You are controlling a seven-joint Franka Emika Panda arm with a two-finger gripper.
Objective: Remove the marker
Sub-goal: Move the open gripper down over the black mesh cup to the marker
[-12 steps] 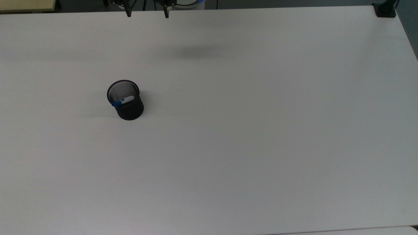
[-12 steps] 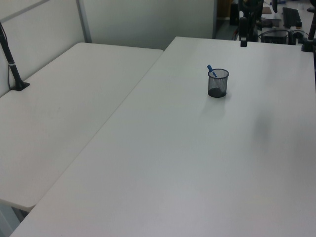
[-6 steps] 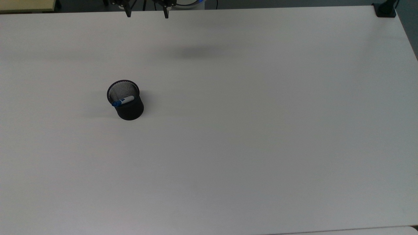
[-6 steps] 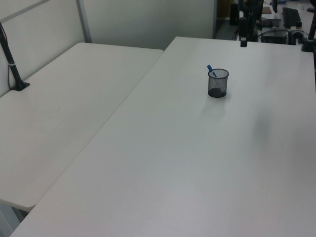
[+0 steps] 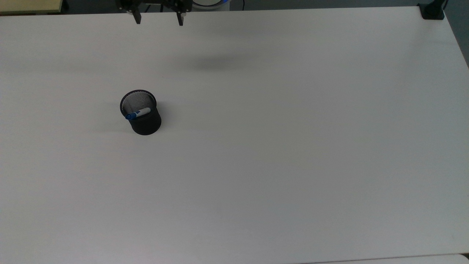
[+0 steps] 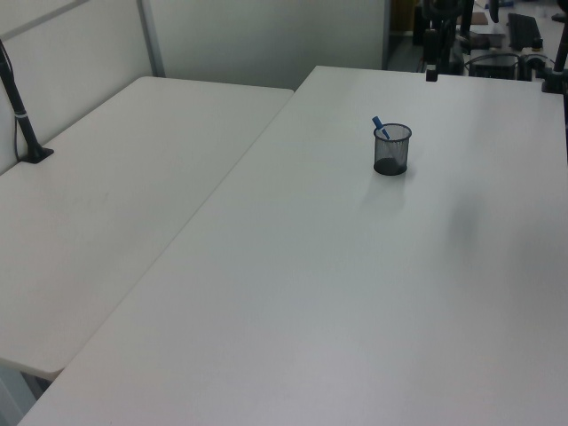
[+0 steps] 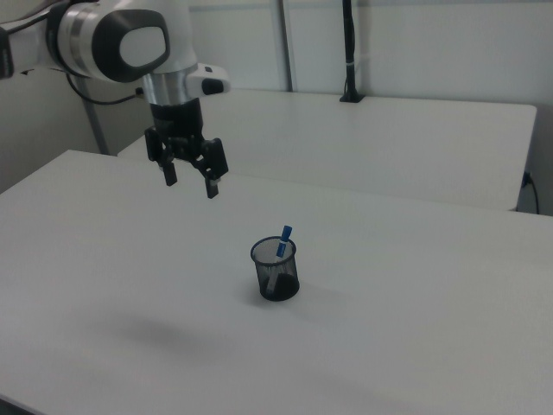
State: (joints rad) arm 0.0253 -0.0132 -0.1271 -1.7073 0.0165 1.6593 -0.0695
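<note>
Since 0.5 s ago the end effector (image 5: 157, 20) shifts toward the top view's left and a bit further in over the table's far edge; cup and marker unchanged. Fingers are spread wide, nothing between them, tips pointing down; in the right view the end effector (image 7: 191, 181) hangs high above the table (image 7: 415, 346), well apart from the cup (image 7: 276, 270) and off to the right view's left of it. Marker (image 5: 137, 113) sits inside the black mesh cup (image 5: 145, 121), leaning, blue cap up and poking past the rim; in the right view the marker (image 7: 282, 241) tilts w/ its cap above the rim. Cup stands upright on the white table (image 5: 293, 146), nearer the top view's left edge than its right. In the left view the cup (image 6: 391, 149) w/ marker (image 6: 380, 128) is toward the far end, end effector (image 6: 430, 71) beyond it near the far edge.
</note>
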